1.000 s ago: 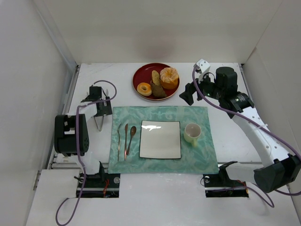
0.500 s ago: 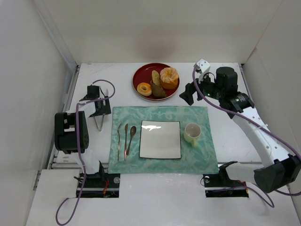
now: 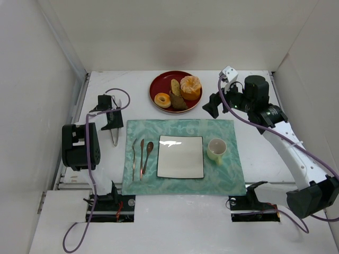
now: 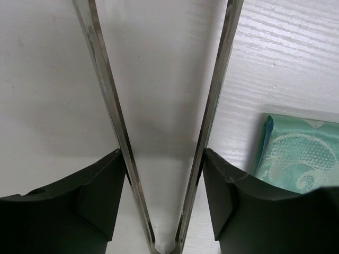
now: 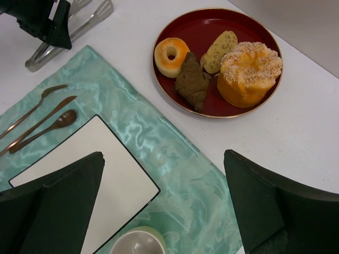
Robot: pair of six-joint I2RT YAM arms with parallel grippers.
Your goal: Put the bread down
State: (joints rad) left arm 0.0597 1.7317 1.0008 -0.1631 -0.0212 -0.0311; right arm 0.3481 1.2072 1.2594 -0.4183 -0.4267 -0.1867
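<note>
The bread (image 3: 162, 100) (image 5: 171, 55), a small golden ring, lies on the left side of the red plate (image 3: 164, 84) (image 5: 191, 25) at the back of the table. My left gripper (image 3: 112, 124) (image 4: 164, 159) is down at the table's left, closing on the metal tongs (image 3: 113, 137) (image 4: 108, 95). Its fingers press against both tong arms near the hinge. My right gripper (image 3: 211, 108) (image 5: 163, 159) hangs open and empty above the mat's far right corner, to the right of the red plate.
A sugar-topped golden bun and dark brown pastry (image 5: 193, 82) share the red plate. The teal mat (image 3: 222, 174) bears a white square plate (image 3: 180, 156), a green cup (image 3: 216, 149) and cutlery (image 3: 141, 157). White walls enclose the table.
My left gripper's fingers have closed in on the tongs' arms. The right arm has barely shifted.
</note>
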